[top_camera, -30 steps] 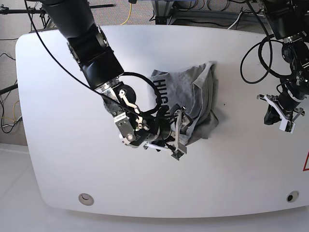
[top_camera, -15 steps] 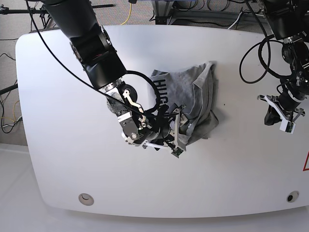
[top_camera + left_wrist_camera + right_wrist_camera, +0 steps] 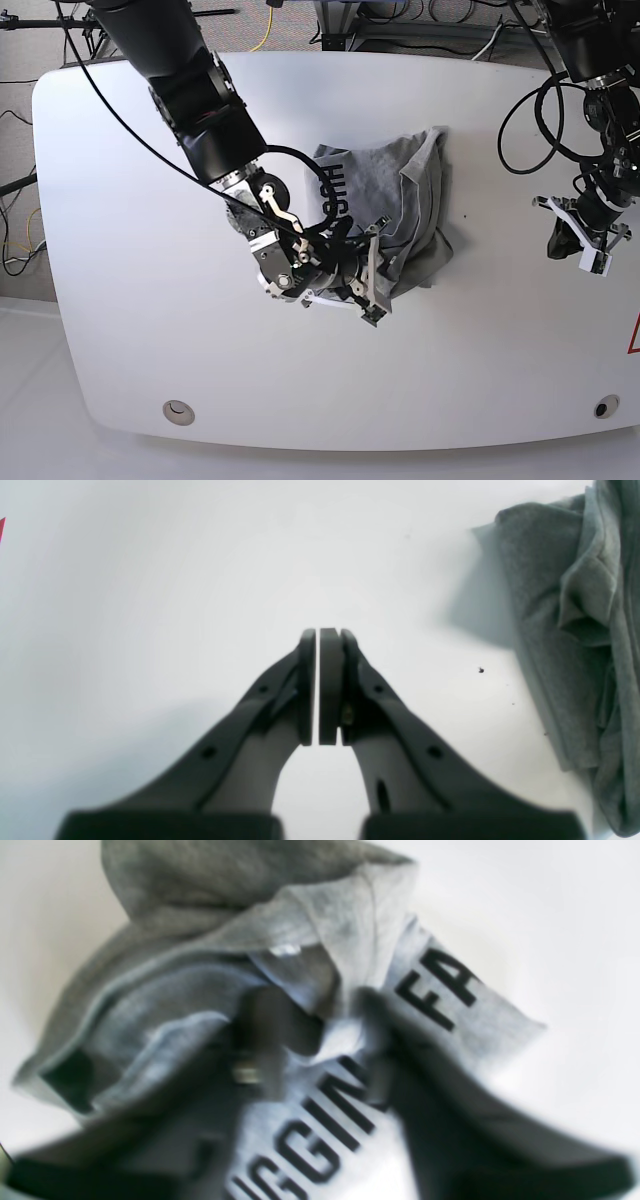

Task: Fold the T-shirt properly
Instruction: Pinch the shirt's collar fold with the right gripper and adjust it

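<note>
The T-shirt (image 3: 395,215) lies crumpled mid-table (image 3: 130,300). My right claw (image 3: 312,1040) hovers above its near edge, jaws open over a raised fold beside the lettering; they do not pinch it yet. My left claw (image 3: 320,685) is clenched, empty, well away from the shirt, so the right is nearer.

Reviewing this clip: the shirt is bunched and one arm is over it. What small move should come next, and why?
Probably pinch the fold, then lift and draw it outward: the right gripper has its jaws closing on the crumpled T-shirt, while the left gripper sits shut and apart above the table.
</note>
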Available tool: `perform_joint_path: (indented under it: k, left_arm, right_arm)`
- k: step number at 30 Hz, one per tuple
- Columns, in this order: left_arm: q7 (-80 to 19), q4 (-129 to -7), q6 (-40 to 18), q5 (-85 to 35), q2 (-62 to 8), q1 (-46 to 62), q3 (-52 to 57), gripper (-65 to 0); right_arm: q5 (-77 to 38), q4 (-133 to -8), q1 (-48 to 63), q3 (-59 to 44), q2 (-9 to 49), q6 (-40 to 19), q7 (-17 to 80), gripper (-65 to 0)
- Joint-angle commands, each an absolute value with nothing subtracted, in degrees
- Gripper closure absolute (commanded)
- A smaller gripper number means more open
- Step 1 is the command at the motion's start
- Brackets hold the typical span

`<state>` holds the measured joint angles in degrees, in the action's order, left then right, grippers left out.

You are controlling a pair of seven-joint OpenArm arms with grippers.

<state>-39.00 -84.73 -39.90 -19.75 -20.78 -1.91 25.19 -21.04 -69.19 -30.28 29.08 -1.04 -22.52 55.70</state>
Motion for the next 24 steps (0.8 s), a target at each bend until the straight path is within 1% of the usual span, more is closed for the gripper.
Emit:
perform_joint_path:
  k: [1,3,5,10,17,24]
  left_arm:
    - [-37.4,-85.6,-40.0,-20.8,-21.8,-2.9,25.6,0.0]
    - [-37.4,-85.6,-40.0,-20.8,-21.8,-2.9,25.6,0.0]
    - [-37.4,-85.6,-40.0,-20.8,-21.8,-2.9,25.6,0.0]
    - [-37.4,-85.6,-40.0,-20.8,-21.8,-2.9,25.6,0.0]
    - [-37.4,-85.6,-40.0,-20.8,-21.8,-2.9,25.6,0.0]
    - [-37.4,-85.6,-40.0,-20.8,-21.8,-2.9,25.6,0.0]
  right_arm:
    - [-21.7,-70.0,-32.1,28.9,-2.0,-22.3,54.5,0.0]
    - [-21.7,-70.0,-32.1,28.9,-2.1,-22.3,54.5,0.0]
    - [-21.7,-70.0,-32.1,28.9,-2.2,-22.3,54.5,-2.1]
    - [-21.7,-70.0,-32.1,28.9,-3.4,-22.3,54.5,0.0]
    - [-21.7,-70.2,-32.1,29.0,-4.9,-22.3,54.6,0.0]
    - [-21.7,-70.2,-32.1,29.0,-4.8,-22.3,54.7,0.0]
